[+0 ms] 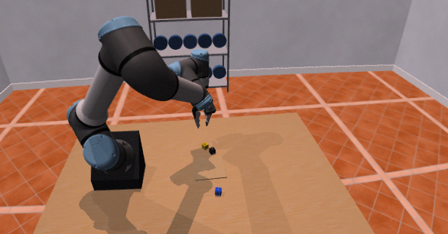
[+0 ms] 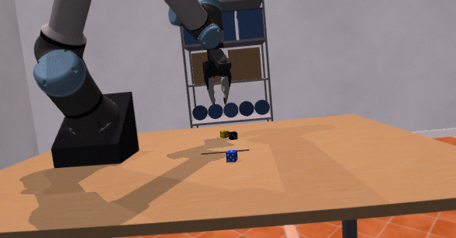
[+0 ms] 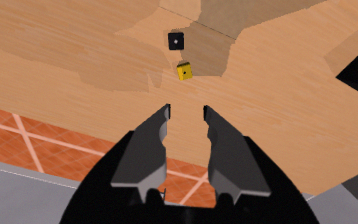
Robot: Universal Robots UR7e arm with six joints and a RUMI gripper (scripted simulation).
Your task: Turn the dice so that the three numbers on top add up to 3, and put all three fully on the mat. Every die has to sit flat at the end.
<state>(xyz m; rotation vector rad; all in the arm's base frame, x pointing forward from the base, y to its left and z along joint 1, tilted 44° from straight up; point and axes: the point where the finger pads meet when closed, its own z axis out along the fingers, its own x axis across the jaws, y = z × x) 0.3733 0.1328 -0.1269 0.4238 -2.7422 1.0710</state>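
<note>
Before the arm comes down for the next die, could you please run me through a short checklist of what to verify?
1. Jaws hold nothing: ok. The gripper hangs above the table with a bare gap between the jaws.
2. Yellow die shows one pip on top: ok in the wrist view.
3. Black die shows one pip on top: ok, same view.
4. Blue die shows one on top: cannot tell; its top face is too small to read.
5. All three dice on the mat: cannot tell for the pair; the blue die looks to lie beyond the mat's dark edge, likely not ok.
6. Room around the blue die: ok; it sits apart from the other two.
</note>
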